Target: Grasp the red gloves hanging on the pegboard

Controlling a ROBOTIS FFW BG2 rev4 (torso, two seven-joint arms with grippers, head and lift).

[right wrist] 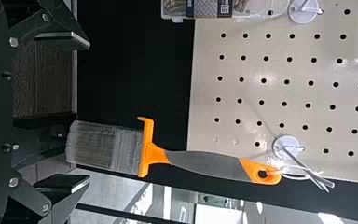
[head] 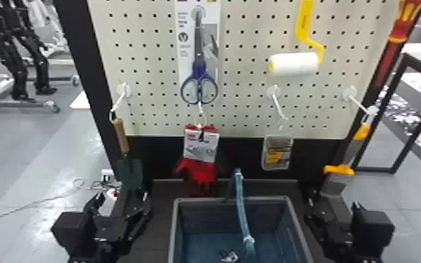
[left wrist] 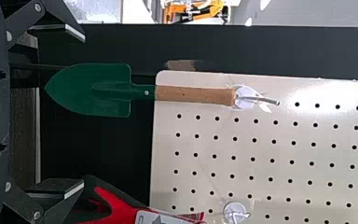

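Head view has our left tool (head: pixel 119 206) released, down-left of the gloves (head: pixel 199 171); reaching across, we may snag the trowel (head: pixel 129 173) left of them.

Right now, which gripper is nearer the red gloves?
Left. The left gripper sits below and just left of the red gloves, under the trowel; the right gripper is farther off, beyond the bin, under the brush.

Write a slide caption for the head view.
Red gloves hang below the scissors; left end effector and right end effector flank a grey bin.
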